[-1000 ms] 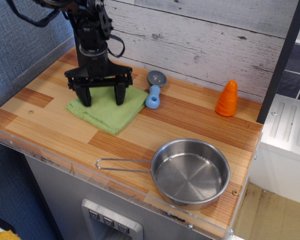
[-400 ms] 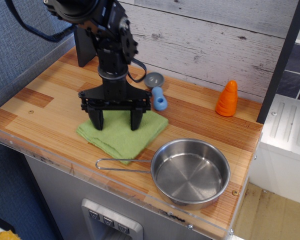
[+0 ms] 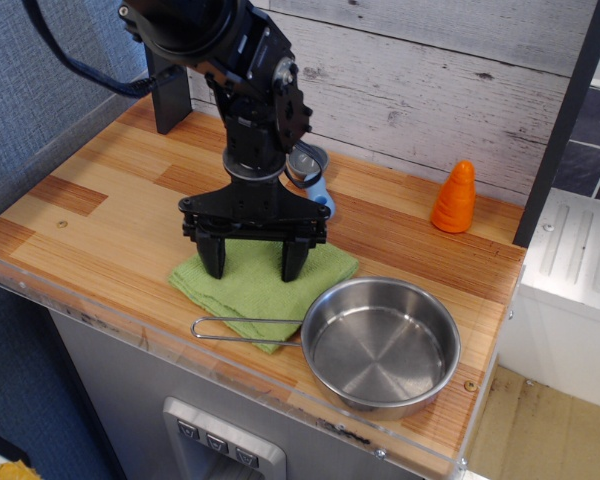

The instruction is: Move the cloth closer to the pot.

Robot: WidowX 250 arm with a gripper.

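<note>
Pressing down on the cloth (image 3: 263,283), the tool (image 3: 253,268) stands with its fingers spread wide, both tips planted on the fabric, gripping nothing. The cloth lies on the worktop (image 3: 90,215) just beside the pot (image 3: 382,345), its near corner under the wire handle. To finish well, the arm should lift straight up so the fabric does not drag. The pot is empty.

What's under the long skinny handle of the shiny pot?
The handle of the pot lies across the front corner of the green cloth, with wooden counter beneath its far end. The gripper presses on the cloth, hiding part of it.
</note>
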